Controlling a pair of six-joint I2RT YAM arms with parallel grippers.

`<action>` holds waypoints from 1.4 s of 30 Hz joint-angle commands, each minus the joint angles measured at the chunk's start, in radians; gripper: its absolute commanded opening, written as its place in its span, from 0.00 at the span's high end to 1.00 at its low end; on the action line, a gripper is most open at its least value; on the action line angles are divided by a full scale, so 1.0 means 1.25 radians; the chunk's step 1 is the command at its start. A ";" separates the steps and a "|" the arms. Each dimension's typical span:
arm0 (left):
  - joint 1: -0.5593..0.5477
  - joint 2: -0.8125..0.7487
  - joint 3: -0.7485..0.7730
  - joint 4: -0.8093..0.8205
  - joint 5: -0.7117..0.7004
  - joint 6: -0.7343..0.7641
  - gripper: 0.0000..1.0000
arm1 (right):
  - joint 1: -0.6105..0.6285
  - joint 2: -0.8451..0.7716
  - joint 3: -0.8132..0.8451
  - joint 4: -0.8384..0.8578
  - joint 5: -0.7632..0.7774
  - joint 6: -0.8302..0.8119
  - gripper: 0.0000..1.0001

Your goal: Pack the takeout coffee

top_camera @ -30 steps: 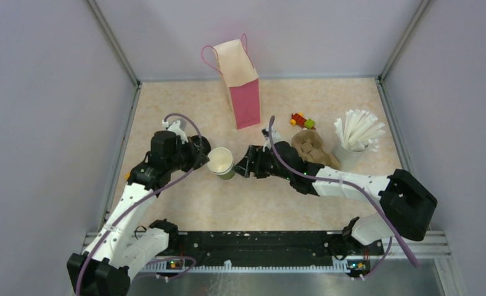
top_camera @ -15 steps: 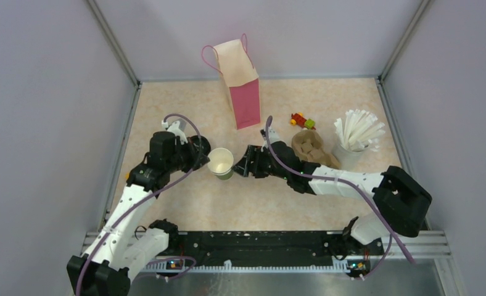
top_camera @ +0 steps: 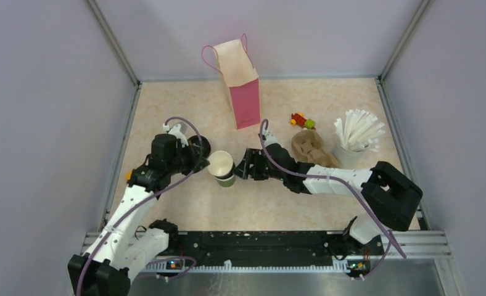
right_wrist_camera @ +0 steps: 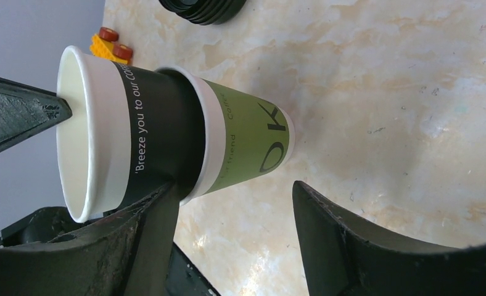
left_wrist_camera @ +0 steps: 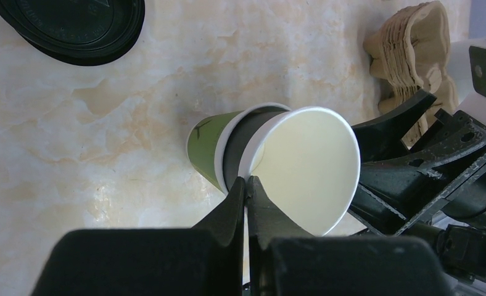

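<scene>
— Left arm [top_camera: 126, 203], what pose?
— Up from the near-left base, elbow bent, forearm angled right toward mid-desk. Left claw [top_camera: 202, 161] [left_wrist_camera: 247, 185] closed, pinching the rim of the small black paper cup with white lettering [top_camera: 220, 163] [left_wrist_camera: 234, 148] [right_wrist_camera: 160, 123].
— And where on the desk?
— Near the middle of the marbled beige desk [top_camera: 185, 203], nested inside a green paper cup [top_camera: 227, 180] [left_wrist_camera: 206, 145] [right_wrist_camera: 247, 142]; black wall showing above the green rim, pale inside facing up.
— Right arm [top_camera: 339, 179]?
— Stretched low and leftward from the near-right base, wrist rolled onto its side. Right claw [top_camera: 242, 169] [right_wrist_camera: 231, 188] spread wide, gripping nothing, fingers near the upper part of the nested cups. One finger close by the black wall; contact hard to judge.
— Anything else close by?
— Stack of round black plastic lids [left_wrist_camera: 74, 24] [right_wrist_camera: 200, 9], flat on the desk, near the cups.
</scene>
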 commanded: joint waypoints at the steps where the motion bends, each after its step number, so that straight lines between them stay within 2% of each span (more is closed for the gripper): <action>1: 0.001 0.000 0.018 0.034 -0.014 0.011 1.00 | 0.006 -0.014 0.035 0.027 0.012 -0.017 0.34; 9: 0.001 0.017 0.142 0.006 -0.068 0.062 1.00 | 0.006 -0.064 0.029 -0.011 0.028 -0.045 0.33; 15: 0.001 0.021 0.211 -0.022 -0.116 0.109 1.00 | 0.006 -0.075 0.004 0.021 -0.017 -0.082 0.37; 24: 0.001 -0.026 0.262 -0.088 -0.153 0.129 1.00 | 0.070 -0.037 0.017 0.036 -0.039 -0.158 0.41; 29: 0.001 -0.056 0.283 -0.158 -0.166 0.144 1.00 | 0.103 0.018 0.023 0.122 -0.036 -0.181 0.42; 36: 0.001 -0.105 0.298 -0.271 -0.168 0.199 1.00 | 0.104 0.101 0.056 0.225 0.000 -0.204 0.46; 40: 0.000 -0.118 0.319 -0.349 -0.154 0.190 1.00 | 0.105 0.142 0.094 0.213 0.093 -0.219 0.49; 42: 0.000 -0.134 0.291 -0.351 -0.122 0.178 1.00 | 0.103 0.163 0.113 0.204 0.132 -0.227 0.49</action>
